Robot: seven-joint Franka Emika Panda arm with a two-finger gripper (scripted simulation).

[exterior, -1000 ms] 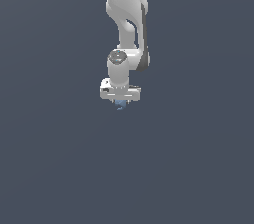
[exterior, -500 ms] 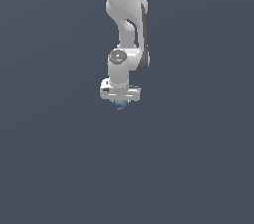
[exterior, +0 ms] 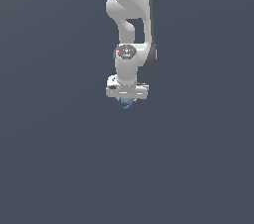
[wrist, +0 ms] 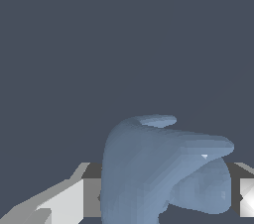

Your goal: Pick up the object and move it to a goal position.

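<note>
In the exterior view the white arm (exterior: 130,25) hangs down from twelve o'clock over a plain dark grey ground, and at its lower end the gripper (exterior: 127,100) points straight down with the object (exterior: 127,102) — a tiny light-blue lump — poking out just beneath it. The wrist view shows that lump large and close, a rounded body with a curled lip, sitting between the white fingers (wrist: 64,203) — one at eight o'clock of it, the other at four o'clock. The fingers are closed in on the object from both sides.
</note>
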